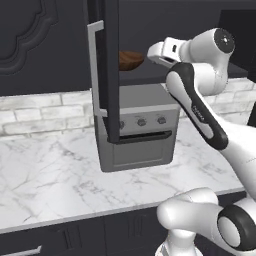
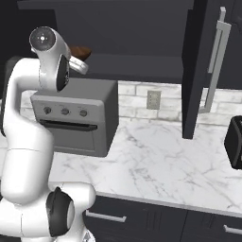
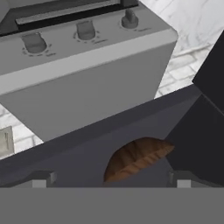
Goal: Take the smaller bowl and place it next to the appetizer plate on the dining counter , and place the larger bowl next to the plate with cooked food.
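Bowl: small dark brown wooden bowl, upper centre of the left base view, on the dark cabinet shelf above the grey toaster oven.
Bowl, other views: brown sliver at upper left of the right base view; lower centre of the hand view.
Claw: fingers apart, at full spread; tips at the bottom edge of the hand view, one at each side of the bowl.
Bowl relative to claw: just ahead of the tips, between them; contact cannot be told.
Bowl attitude: round, no long axis; stands level on the shelf in the left base view, open side up; appears tilted in the hand view.
Cabinet door: open, upper centre of the left base view, left of the bowl.
Desk: white marble, carries the oven.
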Controlling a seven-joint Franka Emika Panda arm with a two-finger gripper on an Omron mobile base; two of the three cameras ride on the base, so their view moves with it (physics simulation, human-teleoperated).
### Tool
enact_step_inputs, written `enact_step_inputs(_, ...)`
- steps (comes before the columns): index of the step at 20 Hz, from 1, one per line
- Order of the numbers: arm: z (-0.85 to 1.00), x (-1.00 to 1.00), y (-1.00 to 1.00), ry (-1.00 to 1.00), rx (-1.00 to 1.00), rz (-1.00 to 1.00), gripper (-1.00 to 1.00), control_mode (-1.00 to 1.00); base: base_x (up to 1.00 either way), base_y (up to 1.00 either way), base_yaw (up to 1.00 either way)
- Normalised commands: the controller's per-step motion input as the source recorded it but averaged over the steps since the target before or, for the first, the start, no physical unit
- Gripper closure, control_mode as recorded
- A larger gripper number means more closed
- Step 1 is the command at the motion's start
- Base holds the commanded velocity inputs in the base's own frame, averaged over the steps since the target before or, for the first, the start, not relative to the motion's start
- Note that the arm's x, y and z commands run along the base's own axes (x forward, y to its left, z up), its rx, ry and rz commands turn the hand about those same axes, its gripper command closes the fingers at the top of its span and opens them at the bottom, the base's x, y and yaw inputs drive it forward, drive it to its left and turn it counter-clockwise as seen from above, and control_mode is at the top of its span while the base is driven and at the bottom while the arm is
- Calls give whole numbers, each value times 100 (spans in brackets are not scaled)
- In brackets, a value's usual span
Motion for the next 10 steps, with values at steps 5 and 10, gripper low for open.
enact_step_inputs(5, 0, 61, 17, 7, 0, 0, -100, -100, 0, 0, 0)
enact_step_inputs(10, -1, 63, 20, 7, 0, 0, -100, -100, 0, 0, 0)
